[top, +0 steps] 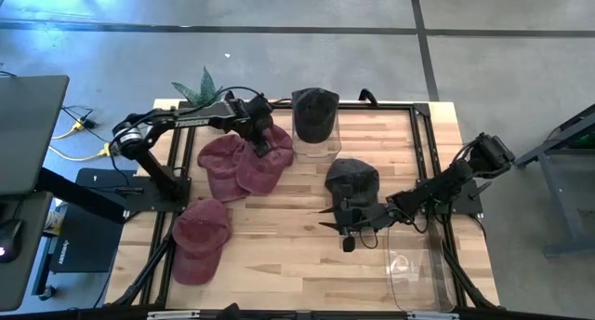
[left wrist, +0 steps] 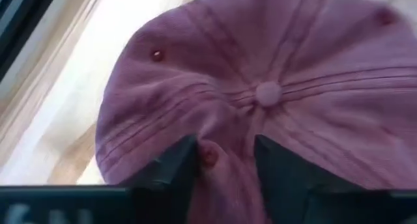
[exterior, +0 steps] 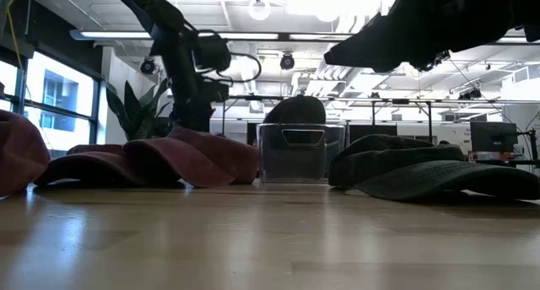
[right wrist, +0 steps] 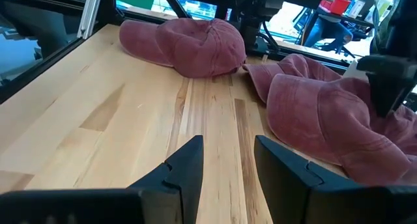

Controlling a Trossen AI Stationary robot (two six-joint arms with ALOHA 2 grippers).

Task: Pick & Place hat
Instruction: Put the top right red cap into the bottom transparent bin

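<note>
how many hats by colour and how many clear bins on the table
maroon hats: 3, one at the front left and two overlapping under the left gripper
black hats: 2, one in the back bin, one on the table
clear bins: 2
total: 7

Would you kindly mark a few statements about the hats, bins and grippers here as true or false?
1. A black hat sits on the far clear bin. True.
2. The left gripper is over the black hat by the right arm. False: it is down on a maroon hat, fingers either side of a fold in the crown.
3. The right gripper holds a hat. False: its fingers are open and empty.
4. Three maroon hats lie on the table. True.
5. The near clear bin holds a hat. False: it looks empty.
</note>
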